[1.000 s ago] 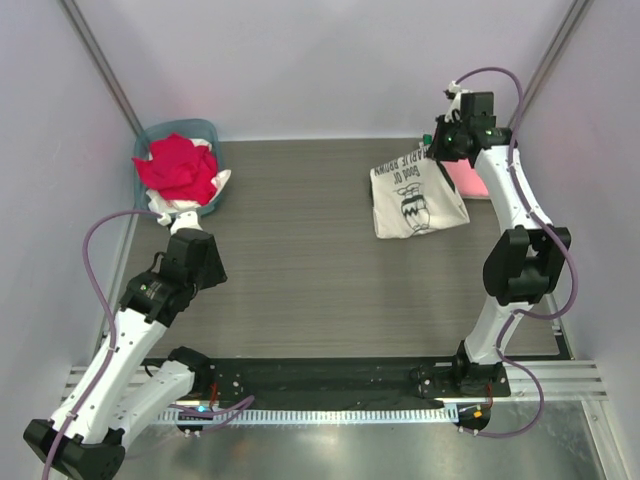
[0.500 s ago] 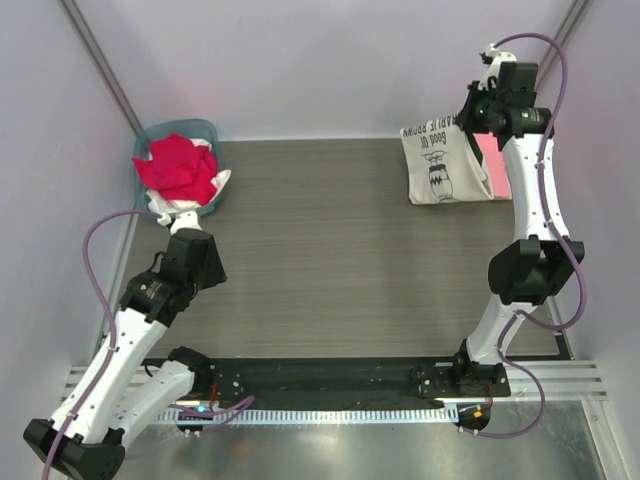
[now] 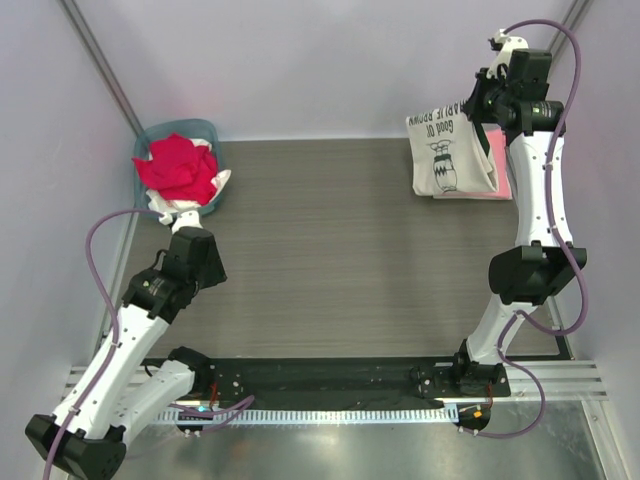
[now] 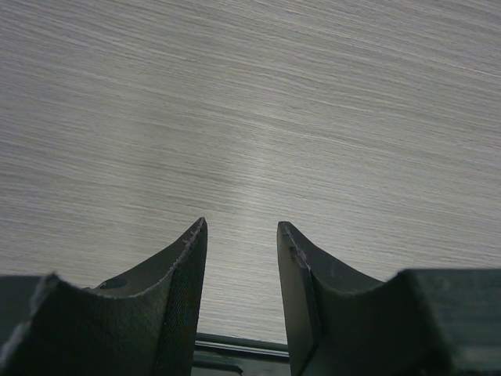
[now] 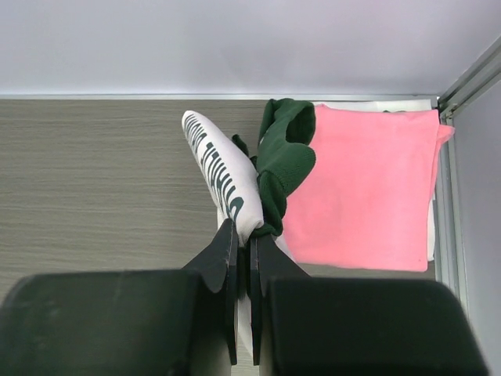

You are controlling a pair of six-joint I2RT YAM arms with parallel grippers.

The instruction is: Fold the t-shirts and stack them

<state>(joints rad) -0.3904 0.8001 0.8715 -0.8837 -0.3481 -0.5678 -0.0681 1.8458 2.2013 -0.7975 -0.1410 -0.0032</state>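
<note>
Swings cream shirt (image 3: pixel 447 150) farther back-right, pinched in right gripper (image 5: pixel 244 232), overhanging pink shirt (image 5: pixel 368 188) just to its right; leaves left gripper (image 4: pixel 241 232) parted, distant.

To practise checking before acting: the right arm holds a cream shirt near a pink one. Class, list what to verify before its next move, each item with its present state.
1. Grip: right gripper shut on the cream shirt: ok.
2. Fold tidy: cannot tell; green cloth bunches at the grip.
3. Target: pink shirt lies flat and folded: ok.
4. Alignment: cream shirt hangs off-centre, toward the pink shirt's left edge: not ok.
5. Other arm: left gripper open over the table, far from both shirts: ok.
</note>
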